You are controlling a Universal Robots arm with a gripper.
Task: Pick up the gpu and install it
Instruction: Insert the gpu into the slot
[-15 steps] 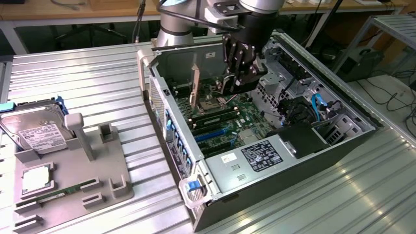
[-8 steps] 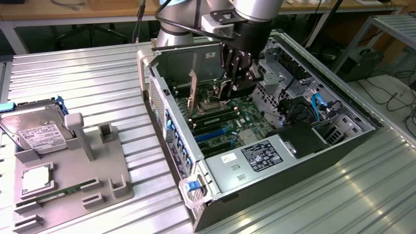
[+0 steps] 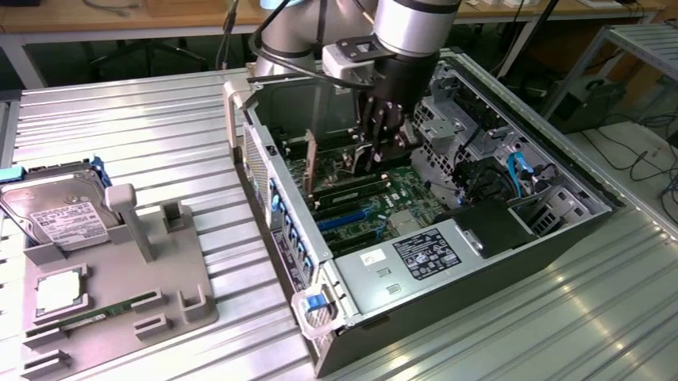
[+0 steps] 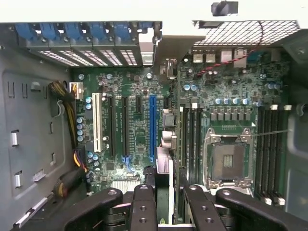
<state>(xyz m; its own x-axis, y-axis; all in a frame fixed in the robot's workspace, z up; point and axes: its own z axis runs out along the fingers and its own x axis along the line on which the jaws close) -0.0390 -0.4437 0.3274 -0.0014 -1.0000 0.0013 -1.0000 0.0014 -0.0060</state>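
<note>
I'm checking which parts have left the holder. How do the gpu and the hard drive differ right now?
1. Place: the gpu is inside the open computer case, while the hard drive rests outside it on the grey holder.
2. State: the gripper clamps the gpu; nothing touches the hard drive.
3. Look: the gpu is a thin green board seen edge-on, while the hard drive is a silver block with a white label.

Both are computer parts.

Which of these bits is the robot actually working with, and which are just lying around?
Part of the job:
- gripper, closed on the gpu
- open computer case
- motherboard

Just lying about:
- hard drive
- RAM stick
- square chip
- grey holder that they sit on
</note>
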